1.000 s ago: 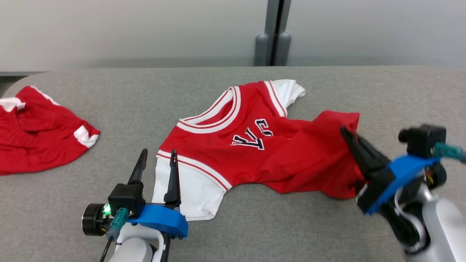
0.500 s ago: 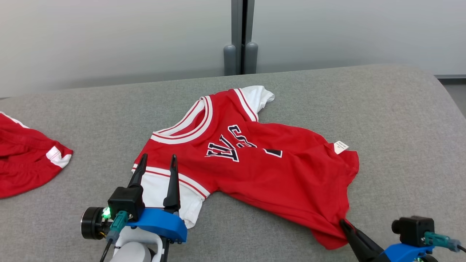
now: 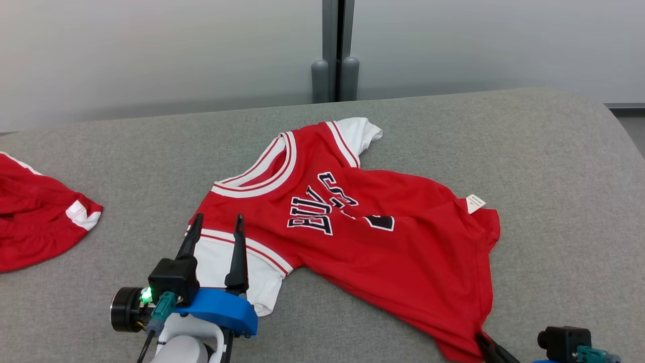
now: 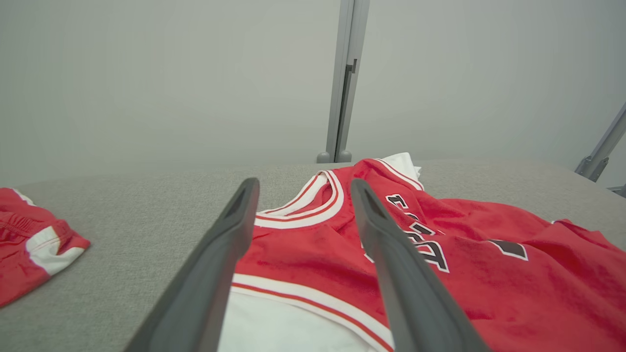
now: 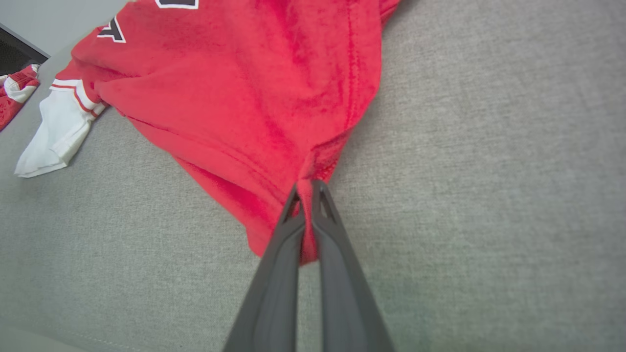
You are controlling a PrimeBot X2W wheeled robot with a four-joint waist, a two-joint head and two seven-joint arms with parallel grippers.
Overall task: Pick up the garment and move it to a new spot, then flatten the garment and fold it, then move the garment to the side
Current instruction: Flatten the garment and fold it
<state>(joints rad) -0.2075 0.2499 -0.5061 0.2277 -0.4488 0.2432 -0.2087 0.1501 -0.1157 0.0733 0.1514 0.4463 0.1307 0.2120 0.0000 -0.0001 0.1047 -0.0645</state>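
Observation:
The garment [image 3: 363,237] is a red jersey with white sleeves, white-striped collar and dark lettering, lying mostly spread on the grey table [image 3: 554,166]. My right gripper [image 5: 306,188] is shut on the jersey's [image 5: 254,88] bottom hem corner, which is pinched between its fingers; in the head view that gripper [image 3: 484,342] sits at the lower right edge, stretching the hem toward me. My left gripper [image 3: 216,224] stands open over the near white sleeve [image 3: 221,267], its fingers [image 4: 215,254] apart above the jersey's [image 4: 440,274] shoulder, holding nothing.
A second red garment [image 3: 35,227] with white trim lies bunched at the table's left edge. A grey post [image 3: 335,50] stands behind the table against a pale wall. The table's right corner curves away at the far right.
My right gripper has pulled the hem toward me and to the lower right, spreading the crumpled jersey out; more lettering shows. The head camera has shifted. The left gripper stays open.

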